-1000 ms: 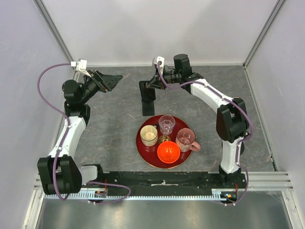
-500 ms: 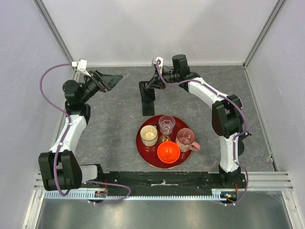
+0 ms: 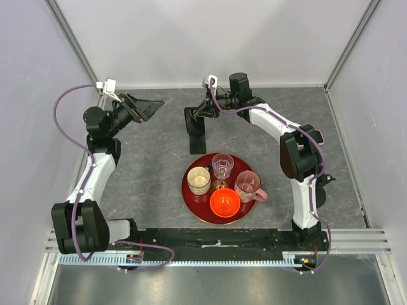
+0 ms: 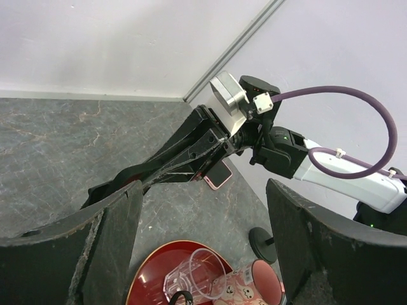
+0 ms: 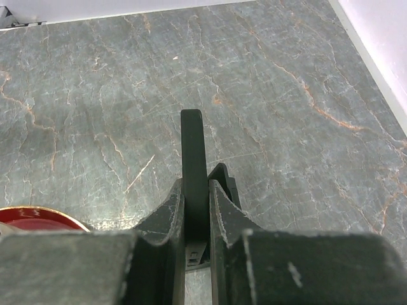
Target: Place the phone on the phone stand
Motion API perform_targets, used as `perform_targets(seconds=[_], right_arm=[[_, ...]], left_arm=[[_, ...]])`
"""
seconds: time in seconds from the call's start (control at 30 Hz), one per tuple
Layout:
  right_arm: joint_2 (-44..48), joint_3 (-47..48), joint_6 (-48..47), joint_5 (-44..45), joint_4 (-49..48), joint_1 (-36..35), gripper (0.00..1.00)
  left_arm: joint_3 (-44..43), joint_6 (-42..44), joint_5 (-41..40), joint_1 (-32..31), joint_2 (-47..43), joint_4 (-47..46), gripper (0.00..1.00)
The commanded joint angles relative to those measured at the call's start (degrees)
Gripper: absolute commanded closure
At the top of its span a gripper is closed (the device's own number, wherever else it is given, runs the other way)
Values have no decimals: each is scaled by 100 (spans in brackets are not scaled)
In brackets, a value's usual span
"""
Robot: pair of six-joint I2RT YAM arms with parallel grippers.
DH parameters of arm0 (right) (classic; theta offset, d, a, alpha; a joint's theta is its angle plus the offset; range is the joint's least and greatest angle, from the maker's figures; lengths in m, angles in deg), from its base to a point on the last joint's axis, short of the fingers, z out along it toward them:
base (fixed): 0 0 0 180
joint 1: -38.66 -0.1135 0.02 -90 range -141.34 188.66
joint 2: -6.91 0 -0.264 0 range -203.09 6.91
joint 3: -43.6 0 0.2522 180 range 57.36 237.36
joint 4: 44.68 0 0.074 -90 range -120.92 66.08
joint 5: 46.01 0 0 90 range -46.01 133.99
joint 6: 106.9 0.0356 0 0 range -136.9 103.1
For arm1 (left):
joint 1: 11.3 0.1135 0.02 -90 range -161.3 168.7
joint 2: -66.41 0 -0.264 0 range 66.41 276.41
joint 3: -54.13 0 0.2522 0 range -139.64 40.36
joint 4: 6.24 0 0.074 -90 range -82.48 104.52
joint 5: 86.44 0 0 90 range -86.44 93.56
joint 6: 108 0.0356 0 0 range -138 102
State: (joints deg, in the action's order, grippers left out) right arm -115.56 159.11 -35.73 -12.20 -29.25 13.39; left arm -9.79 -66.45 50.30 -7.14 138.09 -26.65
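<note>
The pink-cased phone point(image 4: 219, 175) lies flat on the grey floor near the right wall, beyond the right arm; in the top view only a pink sliver point(image 3: 317, 134) shows behind the arm. A round black disc also point(image 4: 263, 241) shows, and in the top view it point(image 3: 322, 184) is mostly hidden by the right arm. My right gripper point(image 3: 201, 114) point(image 5: 196, 184) is shut on the black slab-shaped folding phone stand point(image 3: 197, 135) point(image 5: 193, 152), not the phone. My left gripper point(image 3: 145, 108) point(image 4: 203, 190) is open and empty, raised at the back left.
A red round tray point(image 3: 191, 197) point(image 4: 146, 279) sits in the front middle. It holds a cream cup point(image 3: 198, 180), a clear glass point(image 3: 222, 166) point(image 4: 197, 273), a pink mug point(image 3: 248, 186) and an orange bowl point(image 3: 225, 203). Walls enclose the back and both sides.
The right arm's elbow has swung in towards the middle and its gripper, still shut on the black slab, has shifted slightly left. The left arm has barely moved.
</note>
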Motion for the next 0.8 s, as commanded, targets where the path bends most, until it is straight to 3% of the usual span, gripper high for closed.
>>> perform_targets(seconds=[0.0, 0.77], right_arm=[[-22, 292, 99, -270, -703, 23, 100], [-206, 424, 90, -780, -458, 251, 100]], left_arm=[[-12, -235, 151, 23, 74, -335, 16], [14, -323, 213, 23, 127, -441, 16]])
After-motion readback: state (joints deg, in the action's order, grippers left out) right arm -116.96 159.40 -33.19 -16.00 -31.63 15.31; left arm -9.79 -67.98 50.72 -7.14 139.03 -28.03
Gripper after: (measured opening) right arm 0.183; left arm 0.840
